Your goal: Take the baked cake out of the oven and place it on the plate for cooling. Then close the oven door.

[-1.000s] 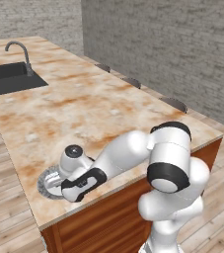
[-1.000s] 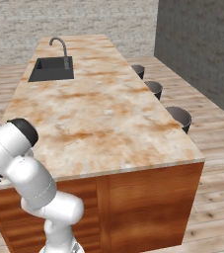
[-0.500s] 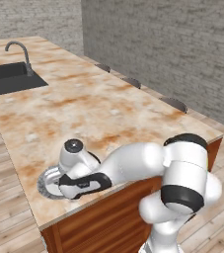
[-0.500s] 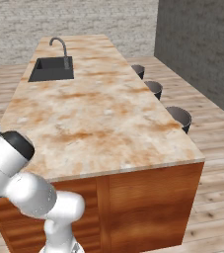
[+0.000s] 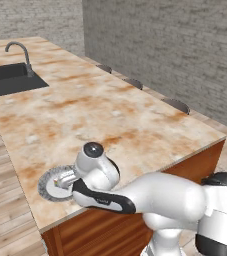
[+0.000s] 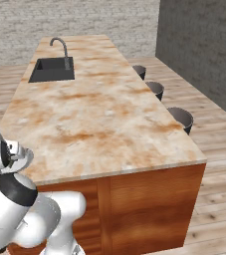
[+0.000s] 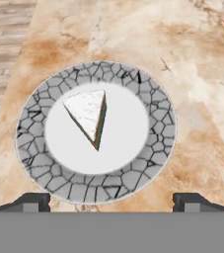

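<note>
A wedge of white-iced cake (image 7: 89, 116) lies on the white middle of a round plate (image 7: 159, 101) with a cracked grey rim. The plate (image 5: 48, 186) sits near the front corner of the marble island counter. My gripper (image 7: 111, 200) hovers straight above the plate, open wide. Its dark fingertips (image 7: 32, 200) stand apart on either side, clear of the cake, with nothing between them. In the left base view the hand (image 5: 95, 170) covers part of the plate. The oven and the oven door are out of view.
The marble counter (image 5: 110, 115) stretches away, with a black sink (image 5: 12, 77) and a faucet (image 5: 19, 49) at its far end. Dark stools (image 6: 180, 117) line its far side. The counter's edge (image 5: 35, 220) runs close beside the plate, above a wooden floor.
The jaws have opened wide and the cake now lies free on the plate. The arm's elbow has swung down and to the right while the hand stays over the plate.
</note>
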You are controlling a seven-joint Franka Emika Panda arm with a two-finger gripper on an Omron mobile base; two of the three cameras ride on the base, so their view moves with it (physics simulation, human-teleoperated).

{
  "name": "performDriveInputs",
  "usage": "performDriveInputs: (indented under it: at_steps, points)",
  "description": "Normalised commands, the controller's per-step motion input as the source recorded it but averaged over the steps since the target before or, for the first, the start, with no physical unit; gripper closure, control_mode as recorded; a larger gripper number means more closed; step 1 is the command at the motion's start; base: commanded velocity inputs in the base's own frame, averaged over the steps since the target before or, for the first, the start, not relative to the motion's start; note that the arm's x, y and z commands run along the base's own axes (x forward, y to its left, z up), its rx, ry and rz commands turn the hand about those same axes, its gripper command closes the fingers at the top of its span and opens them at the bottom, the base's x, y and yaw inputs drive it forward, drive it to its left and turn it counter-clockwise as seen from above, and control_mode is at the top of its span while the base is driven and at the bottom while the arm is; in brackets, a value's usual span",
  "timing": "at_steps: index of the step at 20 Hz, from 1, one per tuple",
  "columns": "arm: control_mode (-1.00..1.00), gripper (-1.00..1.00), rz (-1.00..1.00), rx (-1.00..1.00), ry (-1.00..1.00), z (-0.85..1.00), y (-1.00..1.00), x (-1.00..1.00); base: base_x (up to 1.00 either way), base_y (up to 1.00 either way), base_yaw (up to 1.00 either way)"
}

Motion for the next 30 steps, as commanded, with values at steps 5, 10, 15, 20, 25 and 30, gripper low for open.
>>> performDriveInputs:
  at_steps: [5, 10, 15, 20, 25, 30]
  points:
    - [-1.0, -1.0, 0.0, 0.03, -0.01, 0.18, -0.32, -0.44, 0.0, 0.0, 0.0]
    - [-1.0, -1.0, 0.0, 0.01, -0.06, 0.2, -0.14, -0.3, 0.0, 0.0, 0.0]
    - [-1.0, -1.0, -0.01, 0.0, -0.01, 0.12, -0.02, -0.24, 0.0, 0.0, 0.0]
    - [-1.0, -1.0, 0.0, 0.0, 0.02, 0.02, 0.0, 0.0, 0.0, 0.0, 0.0]
    - [-1.0, -1.0, 0.0, 0.0, 0.0, 0.0, 0.0, 0.0, 0.0, 0.0, 0.0]
    - [-1.0, -1.0, 0.0, 0.0, 0.0, 0.0, 0.0, 0.0, 0.0, 0.0, 0.0]
